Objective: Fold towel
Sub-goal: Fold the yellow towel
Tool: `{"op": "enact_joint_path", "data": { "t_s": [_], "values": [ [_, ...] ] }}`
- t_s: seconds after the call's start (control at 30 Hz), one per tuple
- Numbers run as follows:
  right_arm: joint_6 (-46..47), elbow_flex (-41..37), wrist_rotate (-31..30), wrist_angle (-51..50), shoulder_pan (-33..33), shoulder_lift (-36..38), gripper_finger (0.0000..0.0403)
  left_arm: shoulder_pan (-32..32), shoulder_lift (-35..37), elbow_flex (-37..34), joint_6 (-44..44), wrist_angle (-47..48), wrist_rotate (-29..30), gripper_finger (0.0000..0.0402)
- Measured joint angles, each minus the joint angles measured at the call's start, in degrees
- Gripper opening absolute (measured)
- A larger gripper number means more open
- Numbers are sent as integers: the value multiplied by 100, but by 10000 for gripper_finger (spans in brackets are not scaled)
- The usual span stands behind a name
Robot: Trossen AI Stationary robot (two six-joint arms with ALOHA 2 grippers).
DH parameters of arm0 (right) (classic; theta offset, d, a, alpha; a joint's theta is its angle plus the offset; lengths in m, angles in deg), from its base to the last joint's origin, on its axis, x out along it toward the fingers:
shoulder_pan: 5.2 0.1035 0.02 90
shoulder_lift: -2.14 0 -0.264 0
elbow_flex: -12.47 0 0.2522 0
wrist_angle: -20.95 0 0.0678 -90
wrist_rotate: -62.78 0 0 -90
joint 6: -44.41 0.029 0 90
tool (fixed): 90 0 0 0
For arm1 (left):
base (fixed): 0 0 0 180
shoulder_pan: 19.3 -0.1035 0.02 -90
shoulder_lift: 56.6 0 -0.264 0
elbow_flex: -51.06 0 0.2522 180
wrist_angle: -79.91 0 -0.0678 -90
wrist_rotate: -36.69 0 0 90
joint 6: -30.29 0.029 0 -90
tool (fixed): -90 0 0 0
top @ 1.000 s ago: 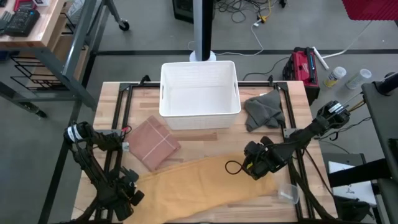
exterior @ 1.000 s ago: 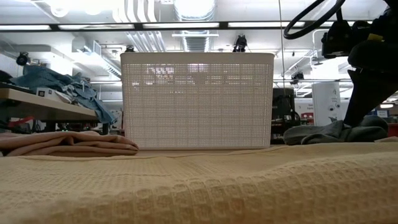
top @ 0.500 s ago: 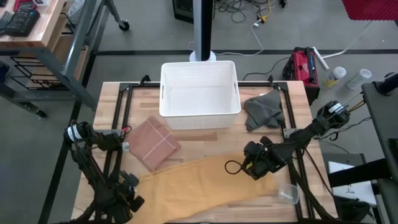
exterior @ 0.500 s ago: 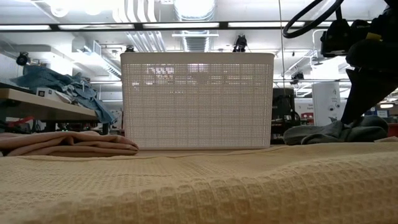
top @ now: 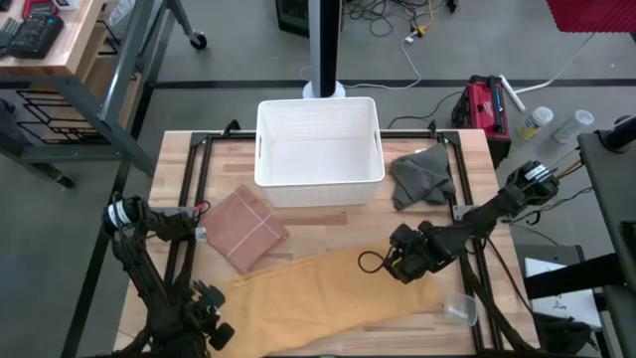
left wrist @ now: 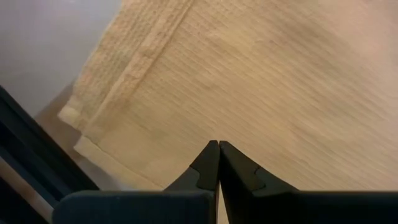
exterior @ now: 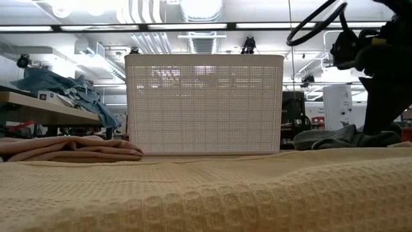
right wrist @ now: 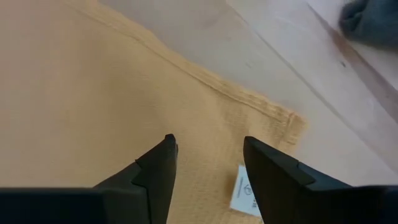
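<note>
A yellow waffle towel [top: 328,296] lies spread along the near part of the table and fills the foreground of the low view [exterior: 206,193]. My left gripper [top: 206,328] is shut at the towel's left end, with its tips [left wrist: 217,145] over the cloth beside the layered left corner [left wrist: 74,118]. My right gripper [top: 397,264] is open over the towel's far right part. Its fingers stand apart above the cloth [right wrist: 205,149], short of the corner [right wrist: 295,121] and next to a white label [right wrist: 240,191]. My left gripper points its shut fingertips [left wrist: 211,155] down at the towel's surface [left wrist: 236,112] just inside the left end. Nothing shows between the fingers. I cannot tell whether the tips touch the cloth.
A white perforated basket [top: 320,139] stands at the far middle. In front of it on the left lies a folded rust-pink towel [top: 248,227]. A crumpled grey cloth [top: 417,174] lies to the basket's right. A clear plastic piece [top: 459,308] sits near the right front corner.
My left gripper has moved a little toward the table's near edge. My right gripper has edged slightly toward the table's left over the towel. The towel lies as before.
</note>
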Motion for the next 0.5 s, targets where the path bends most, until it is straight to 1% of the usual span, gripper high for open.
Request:
{"op": "enact_joint_path", "data": {
  "t_s": [0.13, 0.27, 0.37, 0.43, 0.5],
  "values": [
    [135, -38, 76, -40, -109, -52, 180, 12, 4, -94, -63, 88, 2, 0],
    [-28, -47, 641, -121, -226, -356, 180, 16, -17, -108, -35, 106, -7, 0],
    [-496, -36, 1133, 13, -230, -717, 173, 25, -17, -109, -30, 124, -5, 0],
    [-964, -15, 1195, 172, -223, -860, 162, 25, -17, -109, -27, 147, -5, 0],
    [-1111, 32, 1079, 191, -203, -957, 143, 25, -24, -109, -22, 150, -5, 0]
  ]
}}
